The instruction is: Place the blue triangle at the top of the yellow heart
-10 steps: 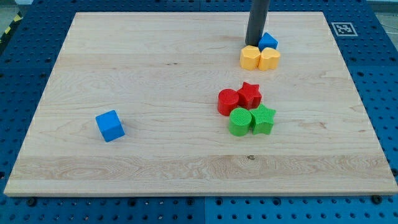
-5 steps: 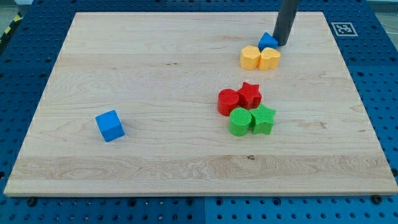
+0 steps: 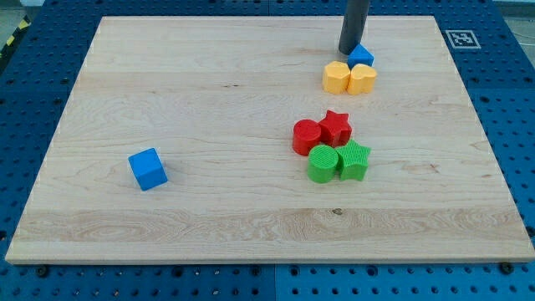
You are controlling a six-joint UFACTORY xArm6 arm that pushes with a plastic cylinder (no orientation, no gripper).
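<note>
Camera view, upper right: my tip [image 3: 350, 51] (a plain rod tool, nothing pinched) touches the blue triangle [image 3: 361, 56]; yellow heart [image 3: 363, 79] just below.

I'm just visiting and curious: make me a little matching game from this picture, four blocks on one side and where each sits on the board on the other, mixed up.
Blocks:
1. blue cube
2. blue triangle
3. red star
4. green star

Places:
A. just above the yellow heart, beside the tip
B. alone toward the view's left
C. right of the green cylinder
D. right of the red cylinder

Pairs: 1-B, 2-A, 3-D, 4-C
</note>
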